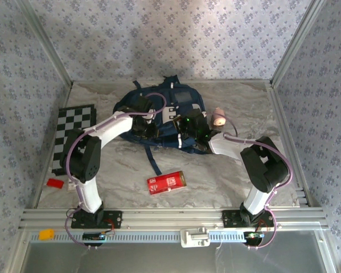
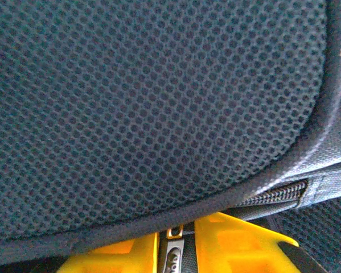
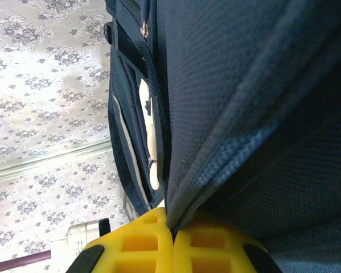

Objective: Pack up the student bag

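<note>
The student bag (image 1: 176, 105), navy blue with pale patches, lies at the back middle of the table. My left gripper (image 1: 144, 128) is pressed against its near left side. In the left wrist view the bag's mesh panel (image 2: 147, 114) fills the frame, and the yellow fingers (image 2: 238, 244) of the left gripper (image 2: 176, 239) stand close on either side of a metal zipper pull (image 2: 174, 259). My right gripper (image 1: 190, 129) is at the bag's near right side. In the right wrist view this gripper (image 3: 171, 224) is shut on a fold of the bag's fabric (image 3: 261, 114).
A red carton (image 1: 166, 182) lies on the marble table in front of the bag. A checkerboard (image 1: 72, 136) lies at the left edge, with a small red piece (image 1: 55, 183) near it. A pinkish object (image 1: 218, 118) sits right of the bag. Metal frame posts border the table.
</note>
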